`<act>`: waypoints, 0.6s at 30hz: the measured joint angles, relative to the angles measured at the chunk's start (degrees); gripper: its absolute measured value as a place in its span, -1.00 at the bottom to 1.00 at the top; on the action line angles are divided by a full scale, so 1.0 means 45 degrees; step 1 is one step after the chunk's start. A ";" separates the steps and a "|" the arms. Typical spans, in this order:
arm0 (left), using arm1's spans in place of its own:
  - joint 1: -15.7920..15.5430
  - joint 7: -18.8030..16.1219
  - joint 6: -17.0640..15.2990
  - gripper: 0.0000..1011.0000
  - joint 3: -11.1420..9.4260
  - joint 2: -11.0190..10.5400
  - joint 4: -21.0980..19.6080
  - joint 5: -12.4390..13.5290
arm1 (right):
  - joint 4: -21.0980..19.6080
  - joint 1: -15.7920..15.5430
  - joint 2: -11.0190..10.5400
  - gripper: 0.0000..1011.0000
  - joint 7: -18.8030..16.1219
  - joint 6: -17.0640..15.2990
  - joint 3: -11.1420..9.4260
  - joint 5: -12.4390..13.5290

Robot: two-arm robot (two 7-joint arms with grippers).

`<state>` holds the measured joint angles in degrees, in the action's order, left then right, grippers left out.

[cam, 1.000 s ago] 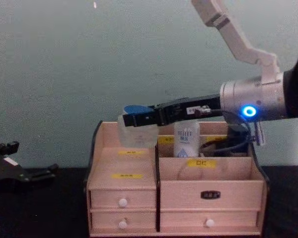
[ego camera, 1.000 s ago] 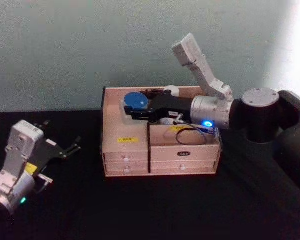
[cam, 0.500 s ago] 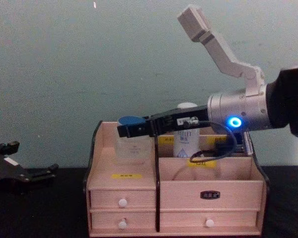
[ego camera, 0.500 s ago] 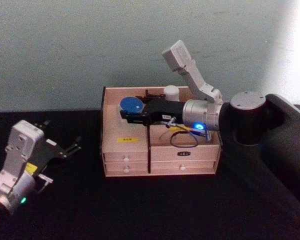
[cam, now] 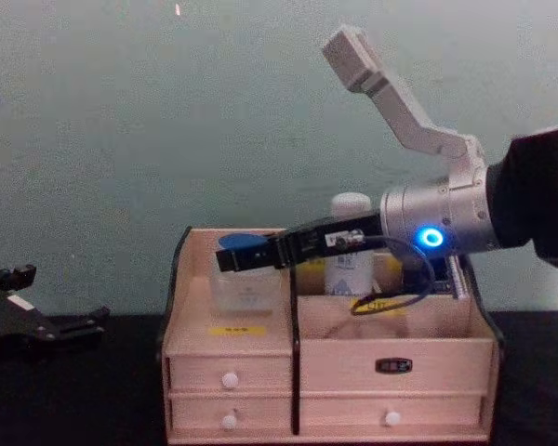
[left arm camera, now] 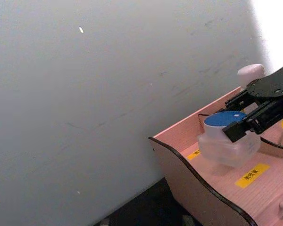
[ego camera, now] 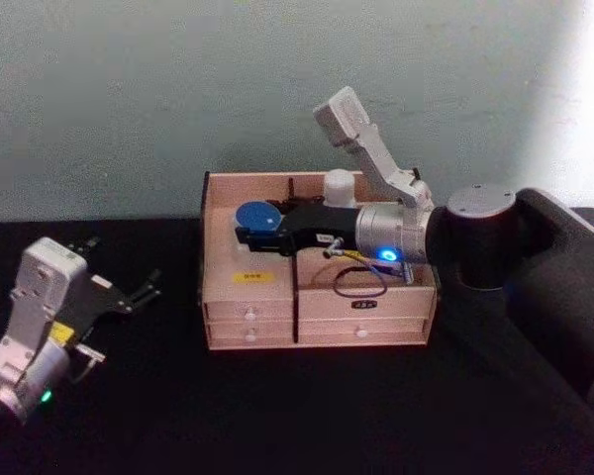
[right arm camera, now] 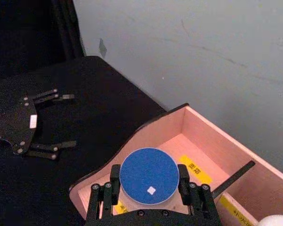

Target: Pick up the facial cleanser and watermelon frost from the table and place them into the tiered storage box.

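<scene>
The blue-lidded jar (cam: 246, 290), where do you have it right now?

I have it in the far left compartment of the tiered storage box (cam: 391, 346), standing upright. My right gripper (right arm camera: 149, 181) is closed on it, one finger on each side just under the lid, so the jar sits squarely between them.

Is it down on the wood?

From the chest camera I judge its base is at the compartment floor or just above it. I can't tell which.

What does the next move turn on?

The direction of my arm. I reach in from the right, across the right-hand compartments. The fingers point left and the jar's long axis is vertical. So once I part the fingers, I reckon the clean way out is to the right and up, along the line the arm lies on. The white-capped bottle (cam: 351, 204) stands in the compartment just right of the jar's, just beside the gripper's body on its far side, so I'd avoid any swing toward the far side.

And the left arm?

My left gripper (ego camera: 119, 267) is parked over the table (ego camera: 307, 416), well to the left of the box, fingers spread and holding nothing. The right one is nearer by far.
</scene>
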<state>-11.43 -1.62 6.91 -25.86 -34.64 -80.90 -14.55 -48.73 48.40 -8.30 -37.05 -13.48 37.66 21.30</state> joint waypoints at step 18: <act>0.0000 0.0000 0.0000 0.98 -0.0001 0.0000 0.0000 0.0000 | 0.0340 0.0078 0.0171 0.42 -0.0020 -0.0488 -0.0119 -0.0142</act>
<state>-11.43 -1.62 6.91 -25.86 -34.64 -80.90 -14.55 -47.20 48.75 -7.53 -37.14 -15.68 37.13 20.66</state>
